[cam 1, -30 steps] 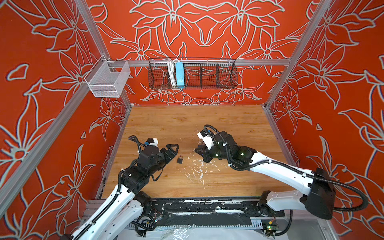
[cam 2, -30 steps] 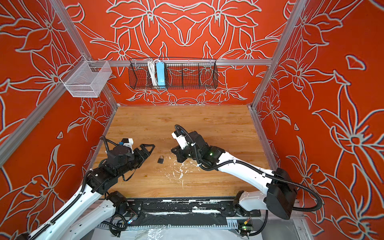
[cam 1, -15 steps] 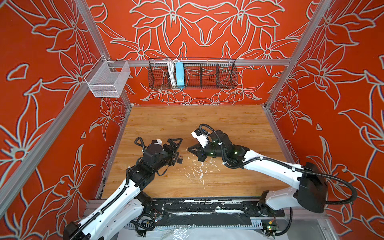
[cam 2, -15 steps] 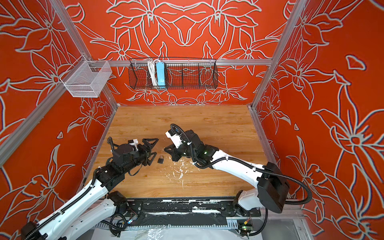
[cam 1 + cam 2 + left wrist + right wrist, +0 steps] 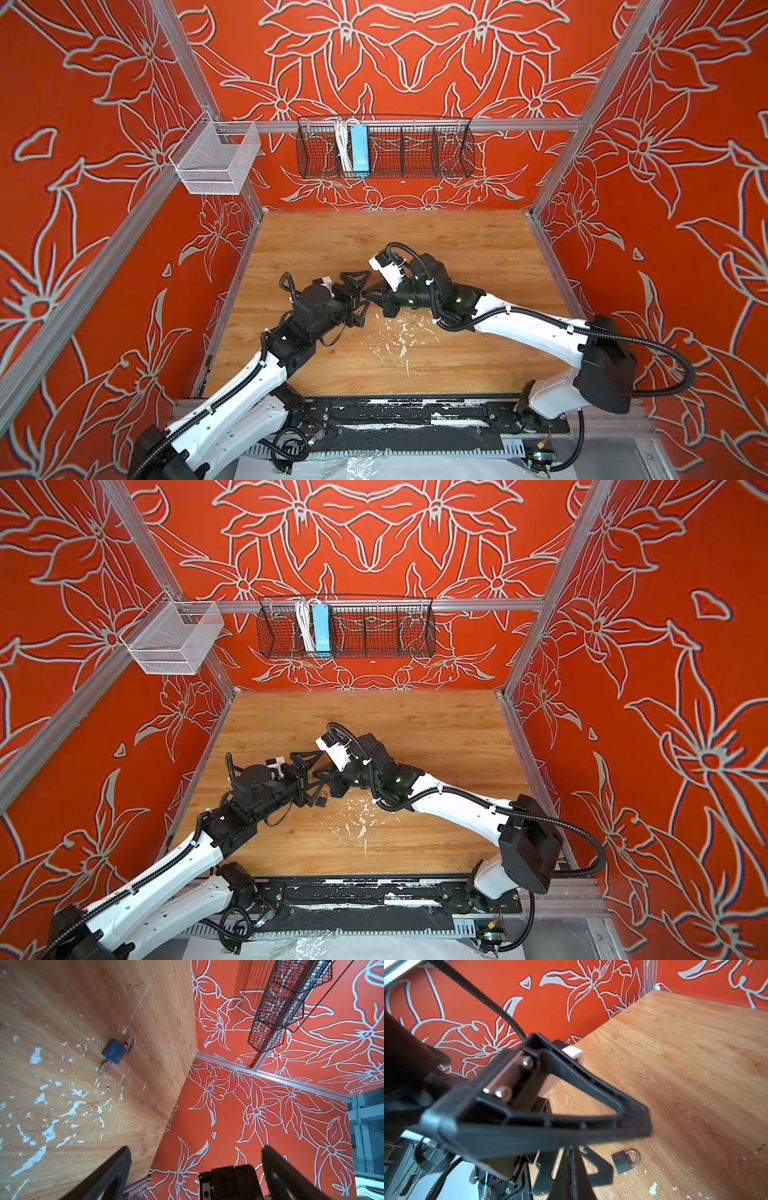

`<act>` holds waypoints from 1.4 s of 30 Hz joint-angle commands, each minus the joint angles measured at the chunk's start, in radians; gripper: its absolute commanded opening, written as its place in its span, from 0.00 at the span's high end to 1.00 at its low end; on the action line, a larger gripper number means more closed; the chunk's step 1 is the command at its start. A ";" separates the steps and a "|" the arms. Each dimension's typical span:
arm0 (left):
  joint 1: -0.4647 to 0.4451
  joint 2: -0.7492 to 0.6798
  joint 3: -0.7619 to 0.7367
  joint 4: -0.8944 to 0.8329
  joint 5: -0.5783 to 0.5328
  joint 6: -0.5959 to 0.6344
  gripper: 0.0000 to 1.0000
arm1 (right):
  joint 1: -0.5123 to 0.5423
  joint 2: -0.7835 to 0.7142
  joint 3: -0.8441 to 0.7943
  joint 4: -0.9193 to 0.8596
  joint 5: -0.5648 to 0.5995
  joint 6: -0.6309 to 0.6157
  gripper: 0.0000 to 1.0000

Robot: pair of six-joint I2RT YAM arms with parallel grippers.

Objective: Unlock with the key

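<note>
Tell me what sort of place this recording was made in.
Probably a purpose-built robot test booth, not a home: a scuffed wooden tabletop boxed in by orange floral panels on aluminium framing, a wire basket hung on the back wall, and two robot arms mounted at its front edge.

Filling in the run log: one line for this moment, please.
left gripper: open, empty | right gripper: shut, holding key | padlock: on table, no key inserted, untouched
</note>
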 commanded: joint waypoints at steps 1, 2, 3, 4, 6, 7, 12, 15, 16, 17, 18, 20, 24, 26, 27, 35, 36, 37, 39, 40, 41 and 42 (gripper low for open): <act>-0.006 -0.001 0.007 0.063 0.007 -0.040 0.02 | 0.009 0.013 0.034 0.027 -0.020 -0.017 1.00; -0.006 -0.004 0.012 0.062 0.002 -0.035 0.02 | 0.011 0.013 0.033 0.022 -0.025 -0.018 1.00; -0.006 -0.007 0.020 0.051 -0.001 -0.028 0.02 | 0.013 0.014 0.028 0.020 -0.028 -0.019 1.00; -0.006 -0.010 0.029 0.028 -0.006 -0.025 0.01 | 0.013 0.011 0.019 0.021 -0.033 -0.021 1.00; -0.007 -0.018 0.032 0.017 -0.016 -0.028 0.00 | 0.012 0.001 -0.003 0.035 -0.035 -0.020 1.00; -0.006 -0.022 0.025 0.027 -0.022 -0.036 0.02 | 0.012 -0.005 -0.012 0.041 -0.038 -0.019 1.00; -0.006 -0.037 0.018 0.030 -0.036 -0.042 0.14 | 0.014 -0.031 -0.029 0.031 -0.039 -0.033 1.00; -0.007 -0.046 0.012 0.022 -0.047 -0.049 0.20 | 0.015 -0.039 -0.038 0.024 -0.035 -0.038 1.00; -0.006 -0.048 0.011 0.022 -0.052 -0.049 0.22 | 0.014 -0.044 -0.039 0.019 -0.036 -0.038 1.00; -0.006 -0.050 0.009 0.017 -0.056 -0.048 0.24 | 0.014 -0.051 -0.043 0.018 -0.034 -0.040 1.00; -0.006 -0.052 0.009 0.011 -0.058 -0.050 0.25 | 0.014 -0.058 -0.050 0.024 -0.030 -0.042 1.00; -0.006 -0.055 0.006 0.004 -0.063 -0.052 0.27 | 0.014 -0.078 -0.072 0.040 -0.016 -0.042 1.00; -0.006 -0.062 -0.006 -0.012 -0.074 -0.069 0.33 | 0.014 -0.104 -0.086 0.028 0.006 -0.049 1.00; -0.006 -0.070 -0.016 -0.012 -0.082 -0.073 0.37 | 0.014 -0.117 -0.094 0.023 0.017 -0.050 1.00; -0.006 -0.073 -0.018 -0.019 -0.085 -0.076 0.38 | 0.014 -0.122 -0.099 0.023 0.023 -0.050 1.00; -0.006 -0.084 -0.021 -0.039 -0.104 -0.076 0.51 | 0.014 -0.136 -0.110 0.016 0.045 -0.044 1.00; -0.006 -0.086 -0.020 -0.039 -0.106 -0.075 0.53 | 0.014 -0.136 -0.112 0.017 0.045 -0.045 1.00; -0.007 -0.086 -0.020 -0.042 -0.106 -0.075 0.55 | 0.014 -0.135 -0.113 0.021 0.041 -0.044 1.00; -0.006 -0.084 -0.018 -0.042 -0.106 -0.075 0.58 | 0.014 -0.130 -0.113 0.022 0.039 -0.044 1.00; -0.006 -0.084 -0.018 -0.044 -0.106 -0.075 0.58 | 0.014 -0.129 -0.113 0.019 0.042 -0.043 1.00; -0.006 -0.084 -0.018 -0.045 -0.107 -0.075 0.59 | 0.014 -0.128 -0.113 0.014 0.048 -0.044 1.00; -0.006 -0.084 -0.018 -0.046 -0.108 -0.075 0.60 | 0.014 -0.127 -0.115 0.011 0.053 -0.044 1.00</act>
